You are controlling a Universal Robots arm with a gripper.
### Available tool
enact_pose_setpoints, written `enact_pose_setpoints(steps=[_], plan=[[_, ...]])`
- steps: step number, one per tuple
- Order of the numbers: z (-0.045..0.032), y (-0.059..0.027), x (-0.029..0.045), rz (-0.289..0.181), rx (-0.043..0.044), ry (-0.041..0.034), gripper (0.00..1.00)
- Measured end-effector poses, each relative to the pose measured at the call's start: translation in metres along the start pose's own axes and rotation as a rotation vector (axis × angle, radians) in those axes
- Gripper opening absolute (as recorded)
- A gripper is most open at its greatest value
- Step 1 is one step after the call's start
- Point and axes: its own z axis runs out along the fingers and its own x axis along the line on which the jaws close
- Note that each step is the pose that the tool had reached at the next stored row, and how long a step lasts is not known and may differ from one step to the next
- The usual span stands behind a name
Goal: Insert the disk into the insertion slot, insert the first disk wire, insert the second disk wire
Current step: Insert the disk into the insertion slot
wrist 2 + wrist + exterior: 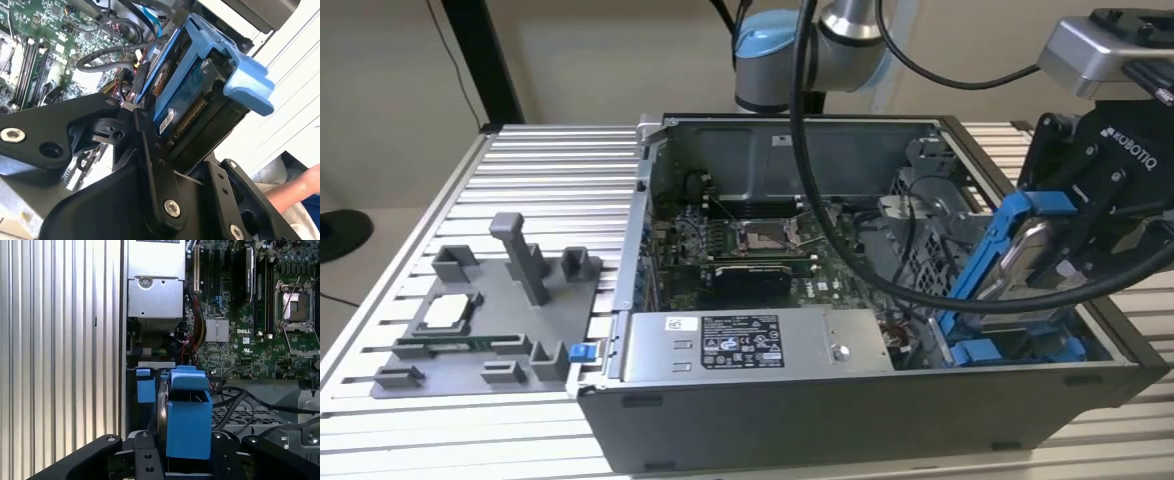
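Holding the disk (pixel 1025 255) steeply tilted, gripper (pixel 1074 243) clamped on it, lower end over the insertion slot (pixel 1003 337).

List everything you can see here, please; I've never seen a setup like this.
table: one, ribbed silver, under everything
computer case: one, grey, open, on the table
motherboard: one, green, inside the case
power-supply box: one, grey with a black-and-white label, inside the case's front wall
fixture tray: one, grey, on the table at the exterior view's left
insertion slot: one, grey with blue fittings, in the case at the exterior view's right
disk: one, silver in a blue frame, tilted over the slot
cables: several, black, hanging over the case
arm: one, grey and blue, beyond the case
gripper: one, black, shut on the disk
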Motion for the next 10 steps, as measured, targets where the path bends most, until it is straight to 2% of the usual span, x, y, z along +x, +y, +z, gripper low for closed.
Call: enact_pose_setpoints(steps=[1,6,10], plan=[[0.0016,-0.0017,0.0000,0.000,-0.0008,-0.0031,0.00],[0.0030,-0.0045,0.0001,0.000,-0.0103,-0.0074,0.00],[-0.0019,-0.0051,-0.0001,0.001,-0.0310,-0.0078,0.00]])
